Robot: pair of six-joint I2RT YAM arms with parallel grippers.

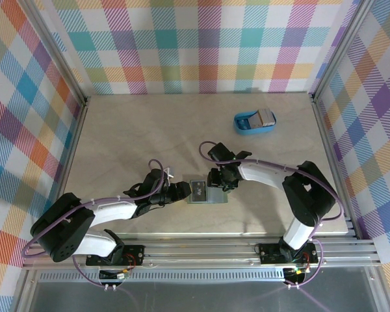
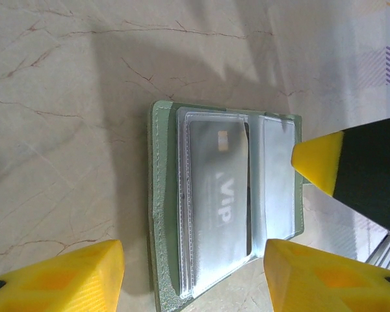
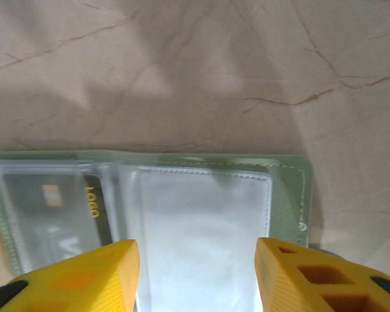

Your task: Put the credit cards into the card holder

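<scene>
Wallet [image 1: 205, 193] lies open on the table [image 1: 130, 130] near the front edge, with a grey card [image 2: 218, 188] in its clear sleeve. My left gripper [image 2: 188, 279] straddles one end, fingers wide, holding nothing. My right gripper [image 3: 198, 273] is over the other sleeve, fingers apart, empty. More cards [image 1: 266, 117] sit in the blue tray [image 1: 242, 125], well apart at back right.

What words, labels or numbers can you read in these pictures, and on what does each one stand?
"ViP": white letters on the grey card in a clear sleeve of the green card holder, left wrist view.
"LOGO": small yellow letters on the same card, right wrist view.
Marks on that card in the top view: too small to read.
Contents of the blue tray: no legible text.
</scene>
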